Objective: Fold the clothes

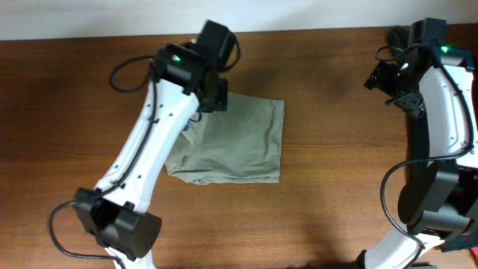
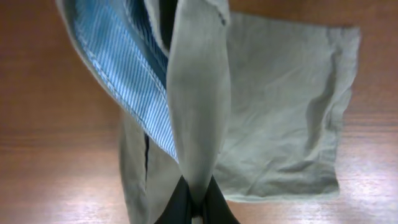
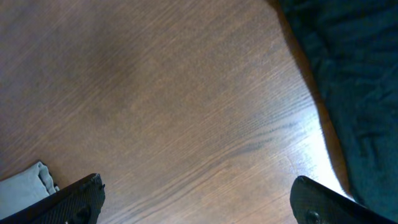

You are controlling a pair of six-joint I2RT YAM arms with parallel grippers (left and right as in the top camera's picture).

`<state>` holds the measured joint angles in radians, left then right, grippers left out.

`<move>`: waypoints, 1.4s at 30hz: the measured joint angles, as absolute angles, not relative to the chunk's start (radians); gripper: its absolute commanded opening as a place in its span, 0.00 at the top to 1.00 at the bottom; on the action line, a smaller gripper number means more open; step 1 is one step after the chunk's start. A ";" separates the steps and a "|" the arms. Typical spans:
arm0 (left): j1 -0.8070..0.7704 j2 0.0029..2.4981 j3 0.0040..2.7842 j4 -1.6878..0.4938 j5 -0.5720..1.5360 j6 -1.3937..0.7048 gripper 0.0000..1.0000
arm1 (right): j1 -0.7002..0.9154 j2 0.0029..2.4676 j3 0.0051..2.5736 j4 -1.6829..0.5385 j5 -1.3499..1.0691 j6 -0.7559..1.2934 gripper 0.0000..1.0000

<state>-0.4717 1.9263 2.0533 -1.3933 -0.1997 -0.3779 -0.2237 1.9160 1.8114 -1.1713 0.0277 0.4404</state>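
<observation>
The table (image 1: pixel 336 149) is bare wood around the clothes (image 1: pixel 239 146), which lie near its middle as a rough, wrinkled square. The corner at 11 o'clock is drawn up under the left arm (image 1: pixel 149 142). The left end effector (image 2: pixel 198 200) is clamped on a narrow ridge of that fabric. The ridge hangs in front of its camera with a blue striped lining (image 2: pixel 130 68) turned outward. The right end effector (image 3: pixel 198 202) hovers over the table toward 2 o'clock, well apart from the garment, its fingers spread wide with nothing between them.

The main risk is the fold landing askew. With only one corner held, the cloth will likely swing or drag the flat part along the table. The pinch looks thin, so the ridge could slip free partway. The lining might also end up on the outside.

From overhead, the left arm covers the garment's edge from 7 to 10 o'clock, so its outline there cannot be read. The wrist hides the grip itself. In the right wrist view a dark mass (image 3: pixel 354 81) at 3 o'clock is too dim to identify. A small pale scrap at 8 o'clock is probably the garment's corner.
</observation>
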 measured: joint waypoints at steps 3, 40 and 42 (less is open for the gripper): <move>-0.480 1.928 1.936 -1.306 -0.161 -0.387 0.99 | -0.224 1.916 1.811 -1.171 0.028 0.440 0.01; -0.239 1.848 2.075 -1.501 -0.334 -0.439 0.99 | -0.224 1.916 1.811 -1.171 0.028 0.441 0.01; -0.204 1.825 2.124 -1.549 -0.345 -0.438 0.99 | -0.224 1.916 1.811 -1.171 0.028 0.441 0.01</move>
